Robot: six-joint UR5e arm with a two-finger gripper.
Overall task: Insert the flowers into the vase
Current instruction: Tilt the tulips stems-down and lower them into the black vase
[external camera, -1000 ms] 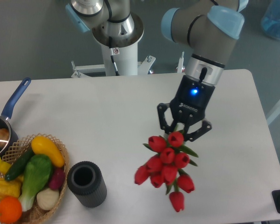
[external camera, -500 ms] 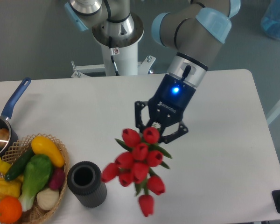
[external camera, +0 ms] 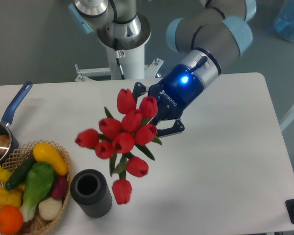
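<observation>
While the gripper (external camera: 149, 113) clamps the red tulips (external camera: 121, 138), their stems are mostly hidden behind buds; the lowest bud hangs just beside the grey vase (external camera: 91, 193).

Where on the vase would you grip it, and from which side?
Grip the vase across its ribbed sides, coming from straight above or the right. It stands upright, mouth open upward; the basket crowds its left, and the flowers hang close above.

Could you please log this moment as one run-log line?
gripper: shut on flowers | flowers: held in the air, up and right of vase | vase: upright, empty | insertion: not yet done
</observation>
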